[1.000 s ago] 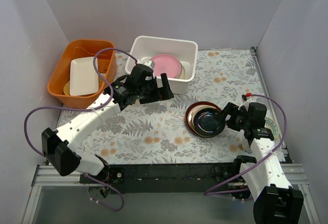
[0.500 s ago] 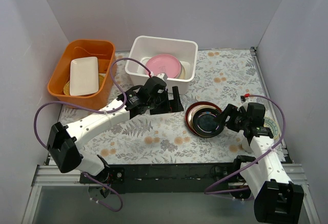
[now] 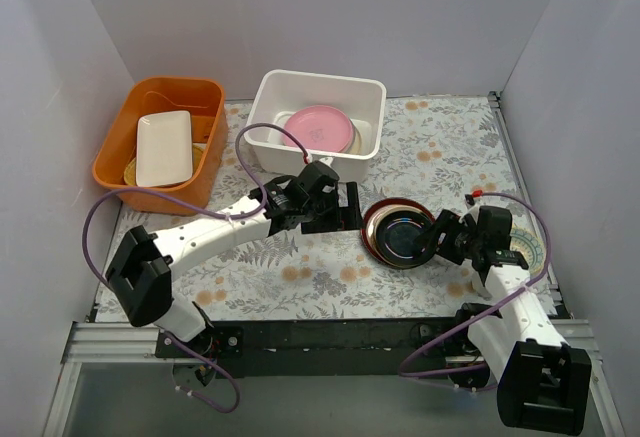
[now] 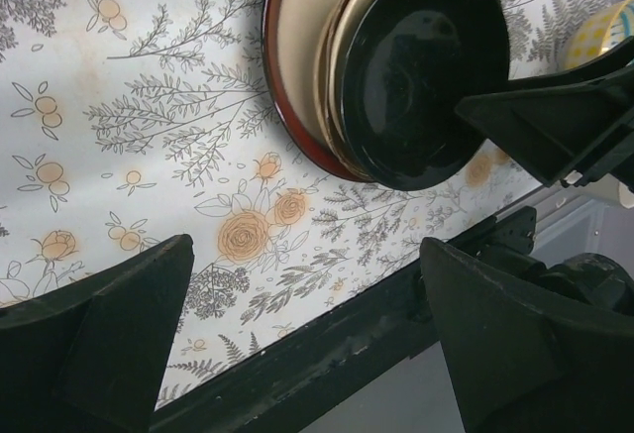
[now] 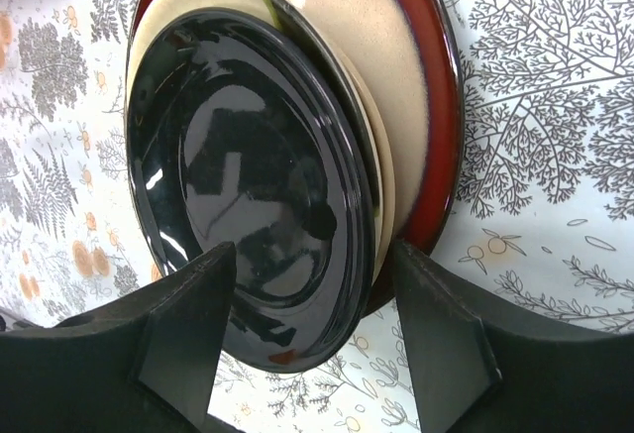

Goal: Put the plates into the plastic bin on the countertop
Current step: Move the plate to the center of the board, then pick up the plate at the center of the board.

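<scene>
PLATES WAITING TO BE CLEARED: A stack of at least four plates is pictured on the bench point(image 3: 290, 257), right of centre, with a glossy black plate point(image 3: 400, 237) on top, a tan plate point(image 5: 396, 106) under it and a maroon plate point(image 3: 372, 227) at the bottom. The pick-up of the black plate is judged to be the step in hand. The right hand point(image 5: 312, 284) is set at the stack's near right edge. Its fingers point(image 5: 188, 334) are partly spread and the black plate's rim is seen between them. No firm hold can be made out, and the plate rests on the stack. The left hand point(image 4: 307, 255) is held fully spread above the bench just left of the stack, and nothing is held in it. The plastic bin point(image 3: 320, 79) is seen at the back of the bench, well apart from the stack, with a pink plate point(image 3: 320, 127) already laid inside; an orange tub point(image 3: 150, 192) is seen to its left. For the next move, it is judged that the rim must be clamped, the plate raised clear of the tan one and carried back to the bin past the left arm point(image 3: 220, 229), which is stretched between stack and bin. A slip on the glossy glaze is to be guarded against.
</scene>
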Controlling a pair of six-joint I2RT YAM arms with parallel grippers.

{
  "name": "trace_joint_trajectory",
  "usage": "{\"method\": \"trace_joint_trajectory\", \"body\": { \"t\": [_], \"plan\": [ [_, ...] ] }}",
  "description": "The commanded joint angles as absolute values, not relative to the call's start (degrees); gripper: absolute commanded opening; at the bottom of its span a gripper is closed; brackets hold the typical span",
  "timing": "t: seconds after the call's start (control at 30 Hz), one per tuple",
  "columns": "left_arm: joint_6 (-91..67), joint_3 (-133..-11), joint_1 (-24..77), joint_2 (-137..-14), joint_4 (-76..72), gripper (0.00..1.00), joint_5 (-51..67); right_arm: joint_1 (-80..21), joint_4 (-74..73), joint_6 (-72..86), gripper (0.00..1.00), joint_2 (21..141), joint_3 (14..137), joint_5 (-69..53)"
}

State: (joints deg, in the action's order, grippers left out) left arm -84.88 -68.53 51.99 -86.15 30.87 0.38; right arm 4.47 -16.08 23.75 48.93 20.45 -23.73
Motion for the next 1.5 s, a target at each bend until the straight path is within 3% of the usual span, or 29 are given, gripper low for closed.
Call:
{"method": "trace_joint_trajectory", "body": {
  "t": [0.0,0.37,0.63,1.0,1.1,1.23,1.47],
  "plan": [
    [-86.1,-66.5,52.6,-87.1,28.0,0.98,-0.8,4.7,-12.7,24.6,0.71,49.8,18.5,-23.9],
    [-89.0,-62.6,52.6,-91.4,21.7,0.97,-0.1,4.7,-9.1,25.8,0.62,53.3,16.3,-22.8],
    [-90.3,-64.9,52.6,-98.0,18.6,0.91,-0.1,4.7,-8.9,25.9,0.57,54.0,16.3,-22.7],
    [-89.4,-72.3,52.3,-107.6,18.1,0.71,-1.4,4.7,-9.4,25.3,0.57,53.8,16.4,-22.4],
    [-89.6,-73.7,52.1,-109.1,18.2,0.61,-1.1,4.7,-9.3,25.1,0.57,54.1,16.5,-22.4],
    [-90.3,-74.3,51.8,-110.8,18.3,0.4,-1.0,4.7,-9.2,25.0,0.57,54.3,16.5,-22.6],
    [-90.9,-74.0,51.9,-112.8,17.1,0.31,-0.6,4.7,-9.0,24.7,0.57,54.8,16.3,-22.8]
  ]
}}
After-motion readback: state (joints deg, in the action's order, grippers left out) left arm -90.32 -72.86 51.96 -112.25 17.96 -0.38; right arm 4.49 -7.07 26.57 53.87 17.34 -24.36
